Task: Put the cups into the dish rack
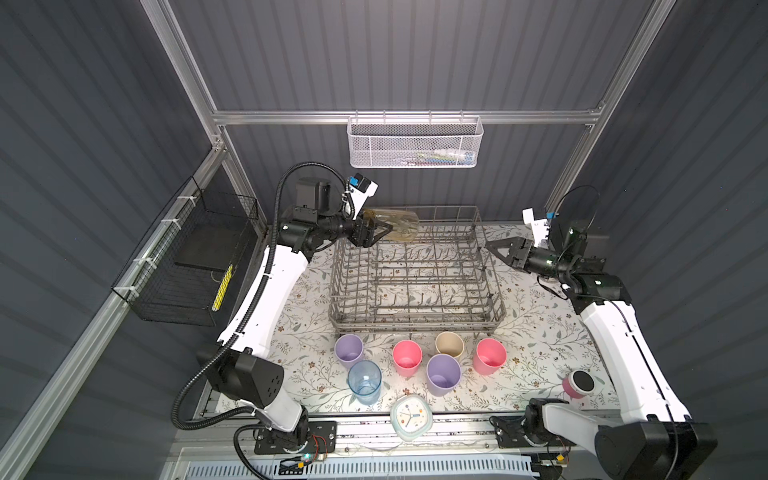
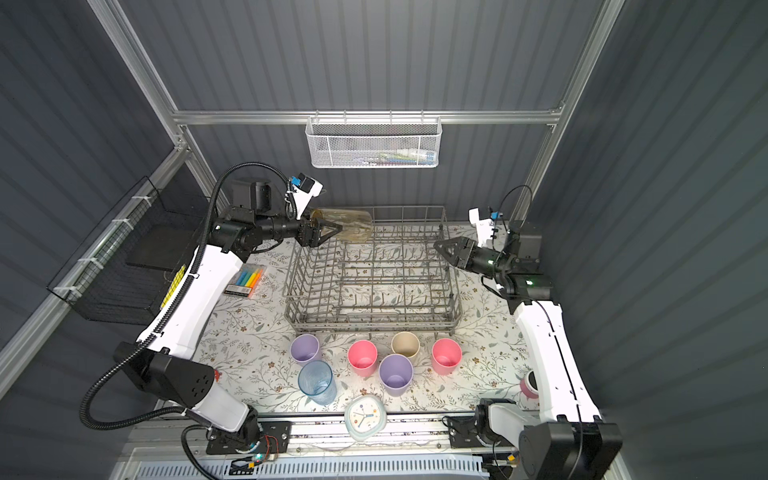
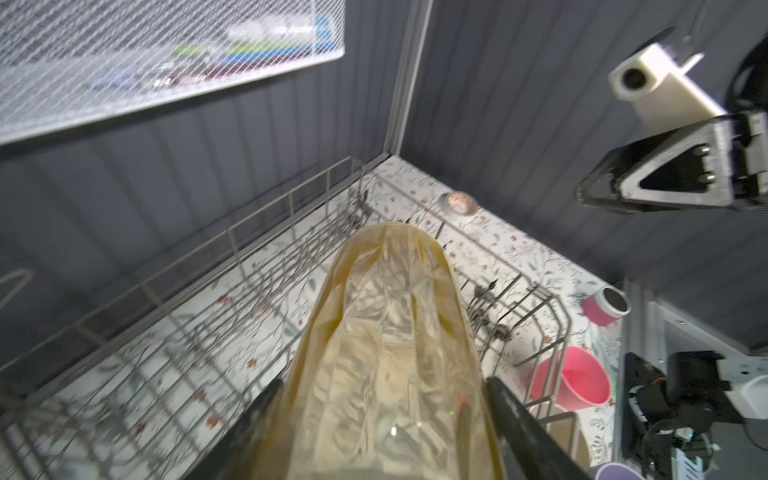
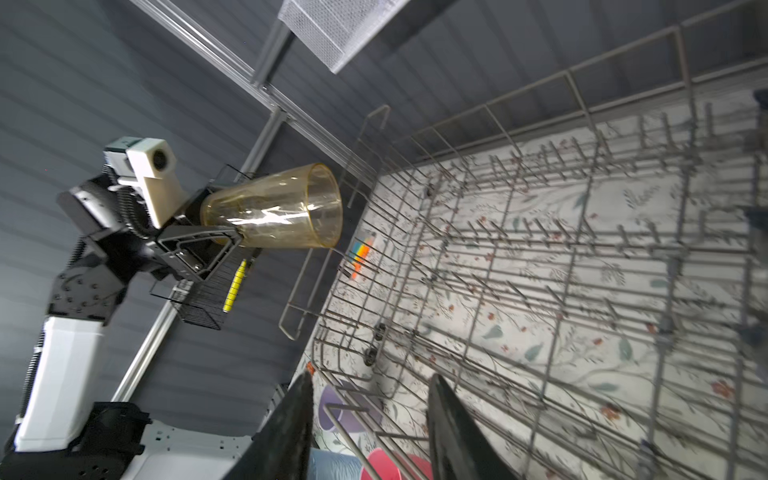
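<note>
**Patterned glass held over the far left corner of the dish rack**

The left gripper [image 1: 386,230] pinches the yellowish clear patterned glass [image 1: 402,226] near its closed base. In the left wrist view one black finger [image 3: 515,419] presses each side of the glass wall. The glass lies on its side, roughly level. Its open mouth points away from the left gripper, along the far side of the large rectangular grey metal wire dish rack [image 1: 415,323]. Both top views place the glass above the rack's far left corner. In the right wrist view the body of the glass [image 4: 282,208] hangs clear of the wires. Whether its lip brushes the raised corner wire cannot be told.

The right gripper [image 1: 491,245] hovers just outside the rack's right end, near the far corner and well apart from the glass. Its fingers [image 4: 451,419] are spread, with nothing between them.

Six cups stand upright, mouths up, on the floral-printed table cover [image 1: 540,316] in front of the rack's near side. Nearest the rack are a lilac tumbler [image 1: 349,350], a pink tumbler [image 1: 407,356], a short beige tumbler [image 1: 449,344] and a second pink tumbler [image 1: 491,356]. A tall translucent blue tumbler [image 1: 364,381] and a second lilac tumbler [image 1: 443,372] stand one row farther from it.
</note>
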`<state>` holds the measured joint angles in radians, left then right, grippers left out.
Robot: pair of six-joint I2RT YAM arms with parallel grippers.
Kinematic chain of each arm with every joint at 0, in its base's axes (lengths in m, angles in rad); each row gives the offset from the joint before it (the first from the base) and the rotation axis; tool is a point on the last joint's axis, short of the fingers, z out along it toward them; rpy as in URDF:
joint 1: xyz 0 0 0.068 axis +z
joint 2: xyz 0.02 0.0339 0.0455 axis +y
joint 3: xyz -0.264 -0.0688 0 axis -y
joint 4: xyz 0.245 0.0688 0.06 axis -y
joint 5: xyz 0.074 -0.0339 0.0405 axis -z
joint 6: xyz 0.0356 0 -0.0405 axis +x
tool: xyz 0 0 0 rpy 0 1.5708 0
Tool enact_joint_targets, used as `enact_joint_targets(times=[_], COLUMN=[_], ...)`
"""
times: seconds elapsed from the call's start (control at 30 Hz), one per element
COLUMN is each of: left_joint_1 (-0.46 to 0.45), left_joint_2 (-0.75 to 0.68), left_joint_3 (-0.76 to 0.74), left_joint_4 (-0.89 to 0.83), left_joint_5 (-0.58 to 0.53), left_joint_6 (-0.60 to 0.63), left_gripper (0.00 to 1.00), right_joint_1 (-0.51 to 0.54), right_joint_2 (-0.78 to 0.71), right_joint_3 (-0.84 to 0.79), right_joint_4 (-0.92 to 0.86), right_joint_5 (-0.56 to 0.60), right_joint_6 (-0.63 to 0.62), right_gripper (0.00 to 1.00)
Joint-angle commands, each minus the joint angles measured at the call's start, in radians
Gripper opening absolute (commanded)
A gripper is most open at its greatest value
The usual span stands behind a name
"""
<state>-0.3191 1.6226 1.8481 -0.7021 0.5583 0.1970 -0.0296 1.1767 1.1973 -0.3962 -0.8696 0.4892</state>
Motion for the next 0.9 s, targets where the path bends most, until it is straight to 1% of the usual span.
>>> enact_joint_targets(times=[0.0, 0.13, 0.17, 0.3, 0.53, 0.73, 0.87], left_joint_1=[0.003, -0.002, -0.004, -0.017, -0.078, -0.108, -0.117], left_joint_2=[0.017, 0.03, 0.034, 0.054, 0.115, 0.19, 0.211], left_joint_3=[0.05, 0.082, 0.085, 0.092, 0.119, 0.178, 0.188], left_joint_4=[-0.17, -0.253, -0.271, -0.306, -0.354, -0.426, -0.445], left_joint_5=[-0.139, -0.221, -0.267, -0.339, -0.451, -0.583, -0.601], left_joint_6=[0.051, 0.057, 0.061, 0.058, 0.058, 0.051, 0.047], left_gripper=[0.54, 0.54, 0.54, 0.54, 0.53, 0.52, 0.52], right_joint_1=[-0.007, -0.007, -0.008, -0.01, -0.01, -0.01, -0.01], right_joint_2=[0.019, 0.031, 0.033, 0.045, 0.067, 0.068, 0.076], right_joint_3=[-0.016, -0.021, -0.026, -0.04, -0.044, -0.058, -0.064], right_joint_4=[-0.088, -0.109, -0.112, -0.113, -0.12, -0.136, -0.138], right_joint_5=[0.048, 0.071, 0.076, 0.088, 0.096, 0.118, 0.121], right_joint_6=[-0.081, -0.105, -0.11, -0.117, -0.124, -0.138, -0.143], right_gripper=[0.46, 0.46, 0.46, 0.46, 0.45, 0.45, 0.45])
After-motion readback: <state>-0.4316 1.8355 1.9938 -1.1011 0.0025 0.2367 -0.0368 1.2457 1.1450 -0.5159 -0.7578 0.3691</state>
